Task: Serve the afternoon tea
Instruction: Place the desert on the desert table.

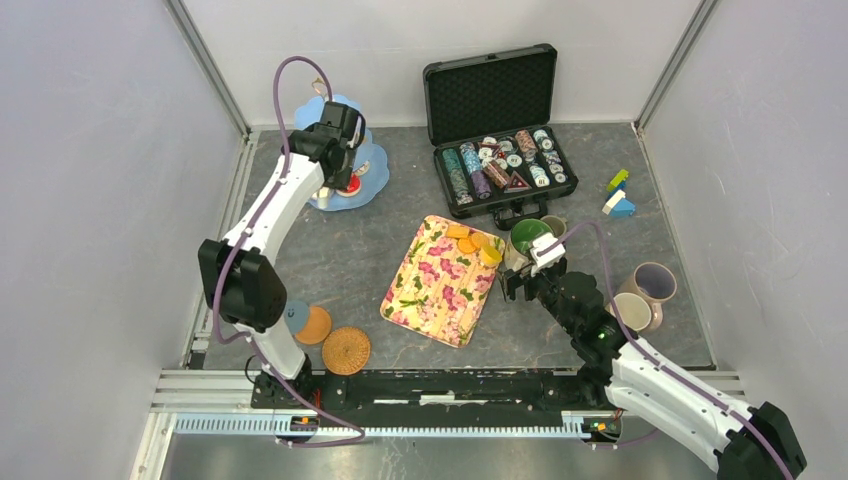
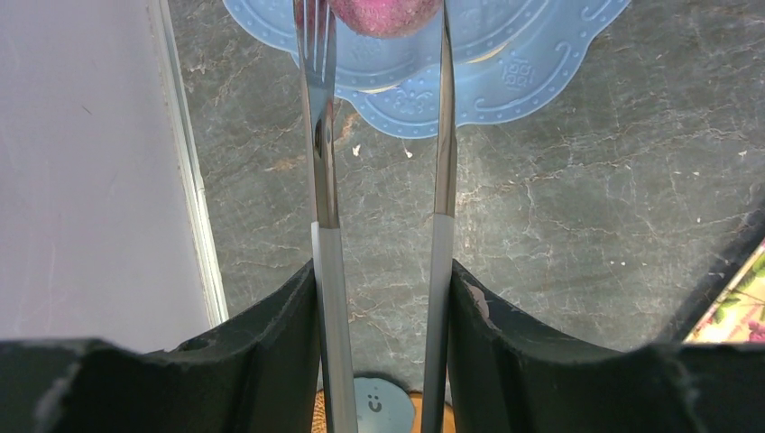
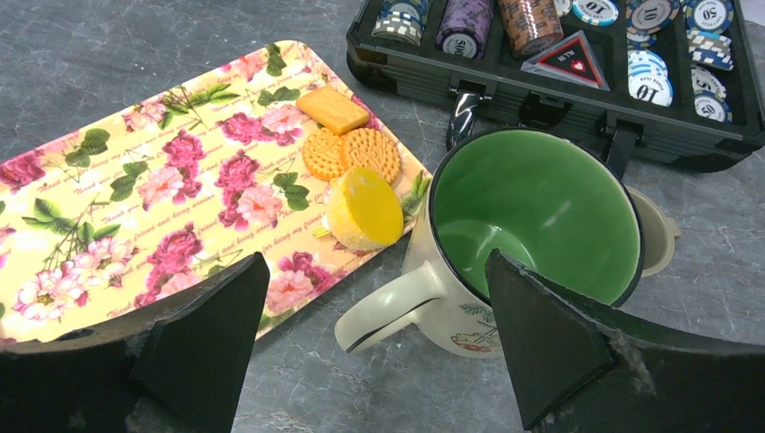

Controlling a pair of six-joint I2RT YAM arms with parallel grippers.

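Observation:
In the left wrist view my left gripper (image 2: 383, 307) is shut on a pair of metal tongs (image 2: 323, 180). The tong tips pinch a pink cake (image 2: 383, 13) over the blue tiered plate (image 2: 505, 81). From above, the left gripper (image 1: 338, 135) is over that blue stand (image 1: 375, 172) at the back left. My right gripper (image 3: 374, 338) is open, with the handle of the green-lined mug (image 3: 541, 207) between its jaws, untouched. Orange biscuits (image 3: 361, 153) and a yellow cake (image 3: 365, 209) lie on the floral tray (image 3: 135, 198). The right gripper (image 1: 520, 275) sits just in front of the mug (image 1: 527, 238).
An open black case of poker chips (image 1: 500, 150) stands behind the mug. A lilac mug (image 1: 650, 282) and a cream one (image 1: 632, 312) sit at the right. Woven coasters (image 1: 346, 350) lie by the left arm's base. Coloured blocks (image 1: 620, 195) are at the back right.

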